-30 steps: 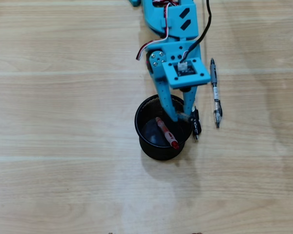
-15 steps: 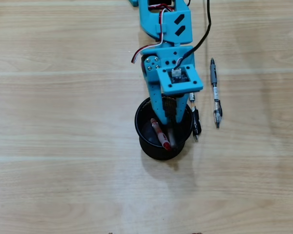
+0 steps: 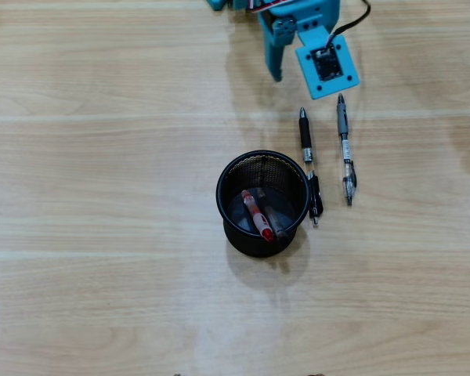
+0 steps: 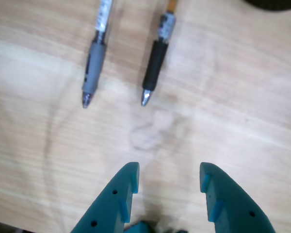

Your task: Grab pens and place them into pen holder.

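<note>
Gripper (image 4: 169, 182) hangs empty over bare table, jaws parted; just ahead in the wrist view lie two pens side by side, tips toward it, long axes running away; grey pen (image 4: 93, 73) left, black pen (image 4: 155, 65) right and nearer the jaw line; overhead, the pen holder (image 3: 229, 205) already holds the red pen (image 3: 258, 217).

surface: light wooden table (image 3: 102, 157) | planks: horizontal seams | light: even, soft shadows
</note>
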Robot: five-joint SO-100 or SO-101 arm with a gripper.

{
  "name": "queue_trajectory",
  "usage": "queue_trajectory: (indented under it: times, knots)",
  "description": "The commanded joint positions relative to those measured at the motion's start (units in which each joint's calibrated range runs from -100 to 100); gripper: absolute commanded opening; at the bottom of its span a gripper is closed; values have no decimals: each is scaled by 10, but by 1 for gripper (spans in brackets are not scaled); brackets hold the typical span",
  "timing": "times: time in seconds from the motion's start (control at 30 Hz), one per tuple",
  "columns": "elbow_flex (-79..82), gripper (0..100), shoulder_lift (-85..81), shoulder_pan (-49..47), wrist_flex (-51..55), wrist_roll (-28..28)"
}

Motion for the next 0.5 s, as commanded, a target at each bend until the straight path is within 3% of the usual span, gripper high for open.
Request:
queue_trajectory:
  times: [0.0,0.27,0.47]
  knots:
    - [-1,13,51,-23,3,-7]
    - [-16,26,181,-29,-186,-3]
    - [-14,28,236,-22,-202,-5]
